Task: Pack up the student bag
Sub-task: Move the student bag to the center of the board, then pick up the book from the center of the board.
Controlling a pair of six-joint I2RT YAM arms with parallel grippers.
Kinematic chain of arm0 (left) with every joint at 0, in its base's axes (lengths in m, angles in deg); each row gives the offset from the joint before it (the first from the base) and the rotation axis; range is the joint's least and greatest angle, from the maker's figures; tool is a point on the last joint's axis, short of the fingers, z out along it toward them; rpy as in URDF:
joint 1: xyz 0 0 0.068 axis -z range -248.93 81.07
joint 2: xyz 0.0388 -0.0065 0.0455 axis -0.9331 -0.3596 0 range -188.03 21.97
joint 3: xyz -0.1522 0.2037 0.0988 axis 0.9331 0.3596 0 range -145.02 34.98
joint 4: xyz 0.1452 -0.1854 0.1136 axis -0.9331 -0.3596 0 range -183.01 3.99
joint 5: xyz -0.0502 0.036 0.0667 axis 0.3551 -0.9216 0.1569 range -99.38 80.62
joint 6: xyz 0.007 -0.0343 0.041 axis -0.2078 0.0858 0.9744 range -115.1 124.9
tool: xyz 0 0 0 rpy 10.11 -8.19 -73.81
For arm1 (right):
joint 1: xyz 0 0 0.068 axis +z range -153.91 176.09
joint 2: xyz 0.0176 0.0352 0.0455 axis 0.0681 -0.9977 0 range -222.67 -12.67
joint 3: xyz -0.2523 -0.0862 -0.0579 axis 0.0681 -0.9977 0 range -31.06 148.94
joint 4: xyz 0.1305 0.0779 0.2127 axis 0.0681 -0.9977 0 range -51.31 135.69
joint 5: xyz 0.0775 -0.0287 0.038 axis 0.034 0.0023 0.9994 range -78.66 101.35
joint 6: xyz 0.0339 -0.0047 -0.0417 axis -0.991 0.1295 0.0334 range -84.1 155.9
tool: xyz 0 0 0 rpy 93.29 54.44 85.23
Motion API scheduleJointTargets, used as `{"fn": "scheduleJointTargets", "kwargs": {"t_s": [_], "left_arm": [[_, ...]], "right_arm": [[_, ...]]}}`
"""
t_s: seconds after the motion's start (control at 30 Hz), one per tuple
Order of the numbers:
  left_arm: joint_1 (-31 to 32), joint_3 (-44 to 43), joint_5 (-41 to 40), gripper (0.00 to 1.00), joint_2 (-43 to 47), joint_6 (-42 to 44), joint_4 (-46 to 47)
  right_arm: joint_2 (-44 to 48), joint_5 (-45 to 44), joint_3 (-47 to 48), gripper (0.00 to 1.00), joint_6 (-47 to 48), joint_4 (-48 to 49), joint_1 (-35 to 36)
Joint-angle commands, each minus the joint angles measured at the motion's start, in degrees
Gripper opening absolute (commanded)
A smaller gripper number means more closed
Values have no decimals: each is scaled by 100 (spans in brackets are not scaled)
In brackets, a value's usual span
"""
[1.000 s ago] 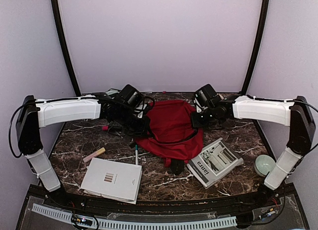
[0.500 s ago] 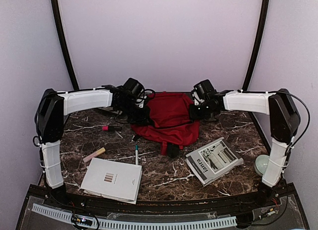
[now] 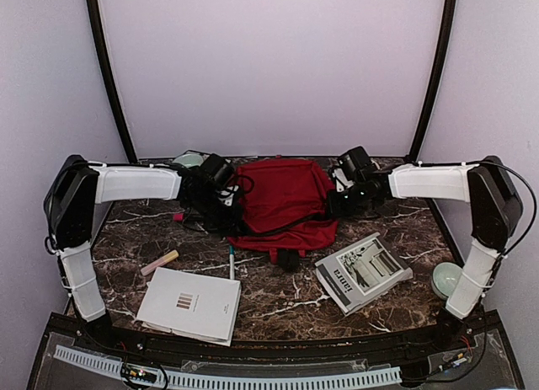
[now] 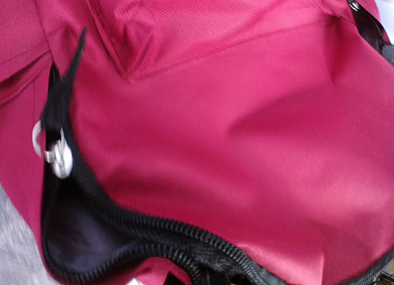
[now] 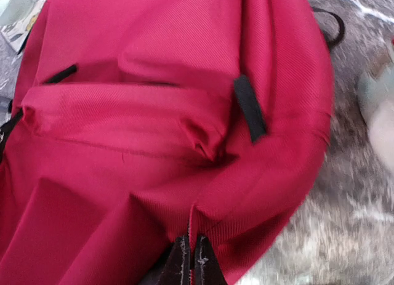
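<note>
Right gripper (image 5: 192, 262) pinches rumpled red student bag (image 5: 154, 119)

Student bag (image 3: 282, 196) fills back centre, between my left gripper (image 3: 226, 215) and right gripper (image 3: 338, 203); no way through there. Near side: bare marble lane between white booklet (image 3: 189, 304) and grey book (image 3: 362, 274). Pen (image 3: 231, 261) on lane's left edge. Green bowl (image 3: 446, 280) crowds near right corner.
</note>
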Motion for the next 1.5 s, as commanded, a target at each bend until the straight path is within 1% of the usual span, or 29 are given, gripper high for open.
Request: {"fn": "scheduleJointTargets", "kwargs": {"t_s": [0.0, 0.17, 0.3, 0.37, 0.47, 0.5, 0.53, 0.6, 0.7, 0.77, 0.8, 0.93, 1.07, 1.13, 1.3, 1.47], "left_arm": [[318, 505, 5, 1, 575, -181, -77], [661, 528, -142, 1, 359, -385, -85], [820, 564, -325, 2, 445, -512, -140], [861, 577, -384, 4, 586, -515, -145], [874, 578, -483, 10, 713, -493, -214], [887, 577, -515, 17, 755, -473, -223], [906, 568, -544, 23, 813, -459, -232], [970, 507, -629, 32, 930, -419, -278], [1193, 273, -880, 43, 1128, -309, -433], [1352, 74, -1034, 48, 1247, -208, -533], [1431, -14, -1096, 50, 1301, -164, -598], [1732, -329, -1390, 53, 1479, 97, -717], [2012, -625, -1380, 53, 1488, 453, -742], [2148, -841, -1347, 52, 1391, 629, -830], [2442, -1287, -810, 52, 962, 893, -838], [2768, -1799, -527, 50, 348, 886, -814]], "right_arm": [[530, 233, -690, 0, -251, 126, 127], [604, 255, -1262, 0, -303, 369, 194], [768, 57, -1280, 1, -274, 136, 193], [864, 12, -1194, 11, -248, -13, 197], [1010, -86, -1088, 30, -224, -236, 191], [1042, -155, -1069, 36, -201, -296, 197], [1262, -231, -1058, 43, -194, -352, 191], [1548, -433, -1072, 58, -225, -477, 192], [1971, -764, -1115, 72, -295, -703, 176], [2276, -897, -1162, 79, -386, -900, 161], [2413, -967, -1199, 84, -450, -975, 155], [2982, -1215, -1502, 86, -869, -1200, 141], [3634, -1154, -1919, 86, -1246, -1236, 131], [3912, -1341, -2070, 86, -1430, -1381, 129], [4439, -1657, -2464, 87, -1746, -1586, 40], [4393, -1722, -2598, 87, -2246, -2245, -188]]}}
